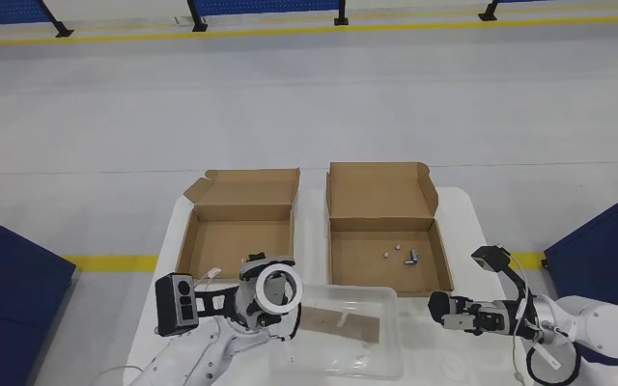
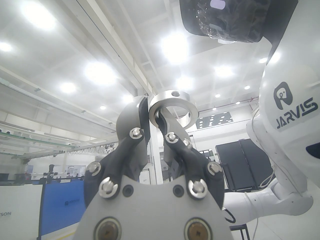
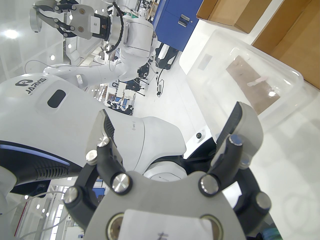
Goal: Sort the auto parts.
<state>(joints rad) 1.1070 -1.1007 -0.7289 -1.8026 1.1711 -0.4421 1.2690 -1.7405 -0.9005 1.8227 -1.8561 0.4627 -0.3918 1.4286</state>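
At the left of the table [image 1: 311,227] you have an open cardboard box [image 1: 237,246] with its flap laid back. Just in front of it, on the robot's side, the left gripper [image 2: 152,113] points up at the ceiling. It is nearly closed on a metal ring [image 2: 173,108]. One finger sits outside the band and the other passes through the hole, so the ring's wall is pinched between them. The ring is in the air near that box's front right corner, beside the tub, and you can see a small threaded hole in its rim.

In the middle sits a clear plastic tub [image 1: 394,328] with a brown card sheet [image 1: 338,320] lying flat on its bottom. Behind the tub stands a second open box [image 1: 367,262]. In it lie a small grey metal part [image 1: 412,257] and two tiny pale pieces [image 1: 386,255], near each other.

At the far right, the right gripper [image 3: 172,113] hangs over the table just beside the tub's right end. Its fingers are spread wide with nothing between them.
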